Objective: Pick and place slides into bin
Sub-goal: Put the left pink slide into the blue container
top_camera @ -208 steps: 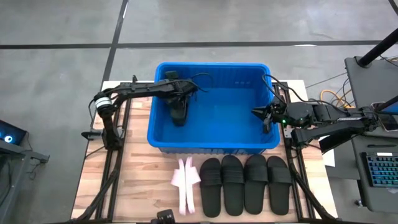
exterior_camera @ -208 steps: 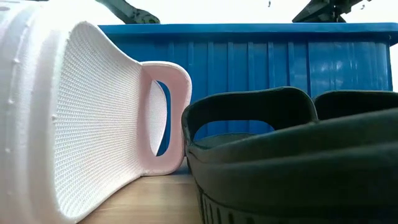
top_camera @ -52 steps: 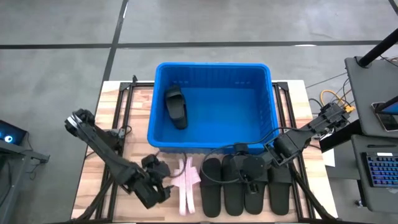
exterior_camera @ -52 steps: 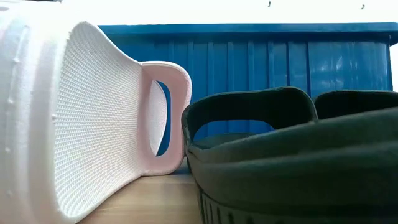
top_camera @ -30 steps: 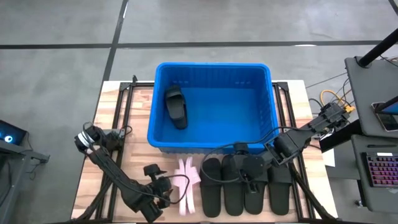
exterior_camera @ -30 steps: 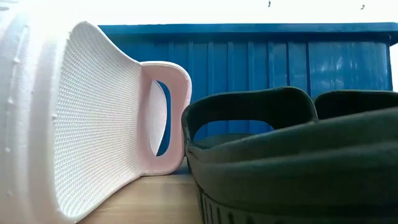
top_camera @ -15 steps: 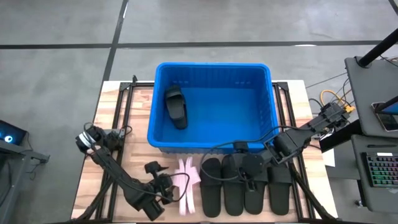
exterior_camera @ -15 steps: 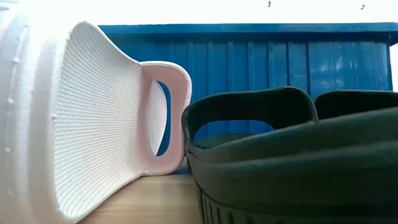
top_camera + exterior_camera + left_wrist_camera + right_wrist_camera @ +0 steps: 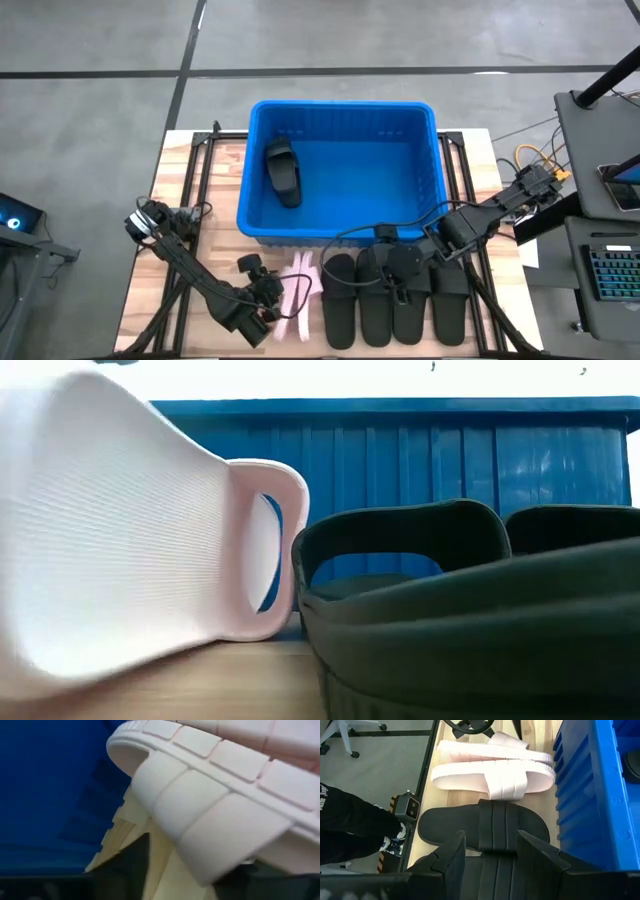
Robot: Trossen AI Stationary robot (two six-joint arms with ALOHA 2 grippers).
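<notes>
Two pale pink slides stand on edge on the wooden table in front of the blue bin. My left gripper is at their left side, open at the left pink slide. Several black slides lie side by side to the right of the pink ones. My right gripper hangs open above them, its fingers standing either side of one strap without touching it. One black slide lies inside the bin. My left gripper is open at the left pink slide's wide strap, not yet holding it, coming slanting down from the table's left. The slide fills the upper right of the wrist view, and one fingertip shows clear of it, over the wood. The slide's lower edge stays on the table.
The bin takes up the table's far half, its ribbed front wall right behind the slides. Metal frame rails run along both table sides. A person's dark trouser leg and shoe show on the floor beside the table.
My left gripper has moved toward the table's right, up to the pink slides. The left pink slide has shifted and tipped, and shows blurred in the low view. The black slides lie as before.
</notes>
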